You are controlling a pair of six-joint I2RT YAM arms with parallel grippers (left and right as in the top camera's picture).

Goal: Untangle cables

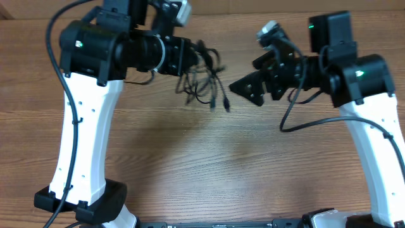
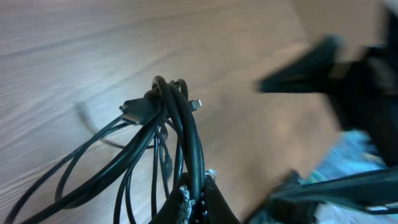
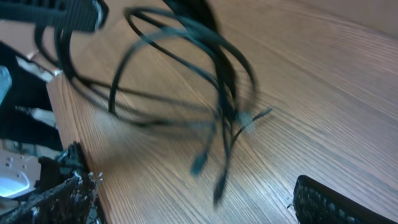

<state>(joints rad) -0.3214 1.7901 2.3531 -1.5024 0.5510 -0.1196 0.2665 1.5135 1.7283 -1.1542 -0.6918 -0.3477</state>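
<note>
Wooden table [image 1: 190, 164], left gripper [image 2: 199, 202] clamping tangled cables [image 1: 205, 82], right gripper [image 1: 243, 76] spread wide nearby

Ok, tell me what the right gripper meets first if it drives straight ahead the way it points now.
The right gripper would likely meet the cables dangling from the left gripper, straight before its open jaws, though depth is unclear.

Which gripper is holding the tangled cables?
The left gripper: it is shut on the cables, while the right gripper stands open and empty beside them.
</note>
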